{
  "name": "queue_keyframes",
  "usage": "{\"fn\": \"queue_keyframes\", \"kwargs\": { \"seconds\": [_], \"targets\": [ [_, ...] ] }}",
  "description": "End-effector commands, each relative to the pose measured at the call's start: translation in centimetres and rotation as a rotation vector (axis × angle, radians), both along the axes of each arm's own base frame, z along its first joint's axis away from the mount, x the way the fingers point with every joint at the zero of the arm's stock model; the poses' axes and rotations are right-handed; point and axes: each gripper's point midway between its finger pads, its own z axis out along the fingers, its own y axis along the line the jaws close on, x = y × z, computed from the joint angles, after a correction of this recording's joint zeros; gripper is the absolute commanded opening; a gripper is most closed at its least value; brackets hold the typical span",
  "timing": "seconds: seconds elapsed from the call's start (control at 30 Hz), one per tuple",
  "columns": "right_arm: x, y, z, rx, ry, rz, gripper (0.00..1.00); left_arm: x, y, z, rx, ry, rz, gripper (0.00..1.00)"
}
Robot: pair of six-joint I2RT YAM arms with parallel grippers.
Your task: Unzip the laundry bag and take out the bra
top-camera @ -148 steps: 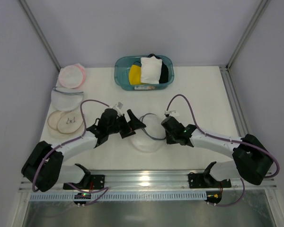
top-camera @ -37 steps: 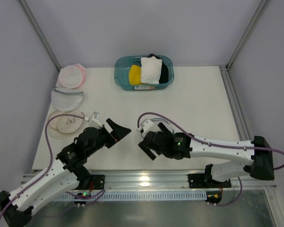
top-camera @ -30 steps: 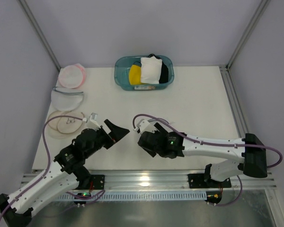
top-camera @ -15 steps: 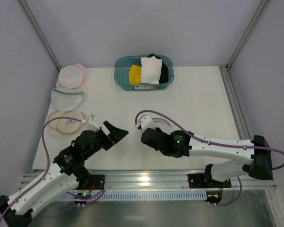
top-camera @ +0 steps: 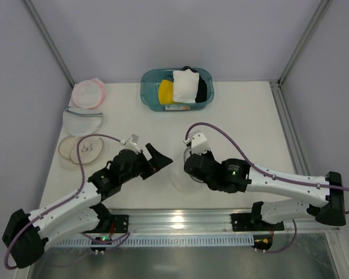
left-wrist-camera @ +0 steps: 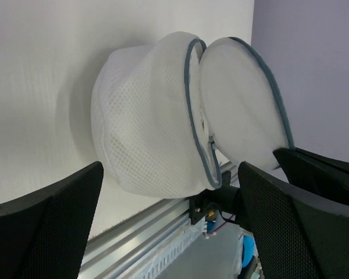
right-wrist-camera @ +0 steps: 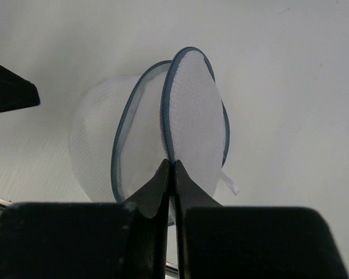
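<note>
The laundry bag lies on the table, its two mesh halves parted along the grey-blue zipper rim. My right gripper is shut on the rim of the raised half and holds it up on edge. In the top view the right gripper covers most of the bag. My left gripper is wide open and empty, just short of the bag, with the raised half to its right. In the top view the left gripper is left of the bag. The bra cannot be made out inside the white mesh.
A teal basket at the back holds a yellow garment, a white pad and something black. At the far left lie a pink-rimmed pouch, a white mesh pouch and a beige-rimmed pouch. A metal rail runs along the near edge.
My right gripper has moved up with the rim in it, so the halves stand apart. My left gripper has moved up a little.
</note>
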Motion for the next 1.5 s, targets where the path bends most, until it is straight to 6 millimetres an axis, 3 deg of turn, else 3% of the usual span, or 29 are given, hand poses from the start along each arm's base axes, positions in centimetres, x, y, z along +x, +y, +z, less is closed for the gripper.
{"fn": "queue_keyframes", "kwargs": {
  "seconds": [0.0, 0.03, 0.1, 0.17, 0.23, 0.37, 0.57, 0.67, 0.73, 0.77, 0.8, 0.83, 0.87, 0.93, 0.97, 1.07, 1.1, 1.13, 1.17, 1.23, 1.27, 1.33, 1.37, 1.4, 1.47],
  "targets": [
    [0.9, -1.7, 1.8, 0.118, -0.069, -0.142, 0.04, 1.8, -3.7, 2.6, -0.056, -0.098, -0.109, 0.99],
    [0.8, -2.0, 2.2, 0.158, -0.072, -0.162, 0.04, 2.5, -4.6, 3.5, -0.056, -0.109, -0.121, 0.99],
    [0.8, -2.6, 2.2, 0.178, -0.08, -0.187, 0.04, 3.2, -5.9, 1.6, 0.005, -0.08, -0.168, 0.97],
    [0.6, -2.8, 2.4, 0.213, -0.078, -0.188, 0.04, 4.1, -7.3, 2.2, 0.004, -0.097, -0.192, 0.92],
    [0.4, -3.1, 2.1, 0.223, -0.073, -0.191, 0.04, 4.6, -8.2, 0.6, 0.037, -0.075, -0.212, 0.88],
    [0.3, -3.7, 1.7, 0.232, -0.067, -0.213, 0.04, 4.9, -10.0, 0.2, 0.038, -0.06, -0.266, 0.8],
    [0.2, -4.7, 1.7, 0.268, -0.079, -0.256, 0.04, 4.4, -9.9, -3.4, 0.167, 0.026, -0.302, 0.65],
    [0.2, -5.2, 1.7, 0.293, -0.078, -0.283, 0.04, 3.4, -10.2, -4.1, 0.182, 0.042, -0.336, 0.53],
    [0.2, -5.3, 1.3, 0.299, -0.072, -0.295, 0.04, 3.1, -10.3, -4.4, 0.175, 0.046, -0.345, 0.3],
    [0.1, -5.8, 1.0, 0.284, -0.068, -0.31, 0.04, 3.1, -10.4, -4.4, 0.172, 0.044, -0.348, 0.2],
    [0.1, -6.4, 0.8, 0.275, -0.065, -0.334, 0.04, 3.1, -10.3, -4.4, 0.171, 0.045, -0.347, 0.04],
    [0.2, -6.9, 0.5, 0.297, -0.052, -0.397, 0.04, 3.0, -10.2, -4.5, 0.175, 0.046, -0.345, 0.0],
    [0.2, -9.6, -0.3, 0.225, -0.04, -0.48, 0.04, 2.9, -10.1, -4.4, 0.175, 0.045, -0.342, 0.0],
    [0.5, -12.3, -0.7, 0.25, -0.066, -0.654, 0.04, 2.7, -9.4, -4.1, 0.178, 0.037, -0.33, 0.0],
    [-0.1, -15.5, -1.1, 0.166, -0.078, -0.745, 0.04, 2.5, -9.3, -4.0, 0.178, 0.033, -0.327, 0.0],
    [-0.5, -18.5, -0.4, 0.2, -0.152, -0.879, 0.07, 2.1, -8.4, -3.9, 0.177, 0.031, -0.313, 0.0],
    [-0.4, -18.6, -0.2, 0.202, -0.167, -0.879, 0.21, 1.9, -8.3, -3.9, 0.177, 0.033, -0.312, 0.0],
    [-0.1, -18.6, 0.3, 0.201, -0.19, -0.872, 0.6, 1.8, -8.2, -3.7, 0.172, 0.03, -0.313, 0.0],
    [0.4, -17.6, 0.3, 0.182, -0.189, -0.83, 0.66, 1.6, -7.9, -4.1, 0.179, 0.038, -0.312, 0.0],
    [1.2, -14.7, 0.2, 0.164, -0.143, -0.712, 0.73, 1.3, -7.7, -4.3, 0.177, 0.044, -0.312, 0.0],
    [2.2, -11.6, 0.7, 0.254, -0.135, -0.645, 0.73, 1.3, -7.6, -4.5, 0.179, 0.046, -0.313, 0.0],
    [1.8, -9.3, 0.3, 0.228, -0.093, -0.502, 0.74, 1.0, -7.4, -4.9, 0.186, 0.057, -0.314, 0.0],
    [2.1, -7.3, 0.9, 0.312, -0.094, -0.459, 0.75, 0.9, -7.3, -5.0, 0.185, 0.057, -0.316, 0.0],
    [1.9, -6.7, 0.8, 0.318, -0.088, -0.399, 0.75, 0.6, -7.2, -5.3, 0.188, 0.063, -0.32, 0.0],
    [1.3, -3.2, 0.5, 0.466, -0.035, -0.263, 0.74, 0.5, -7.1, -5.4, 0.187, 0.063, -0.323, 0.0]
  ]
}}
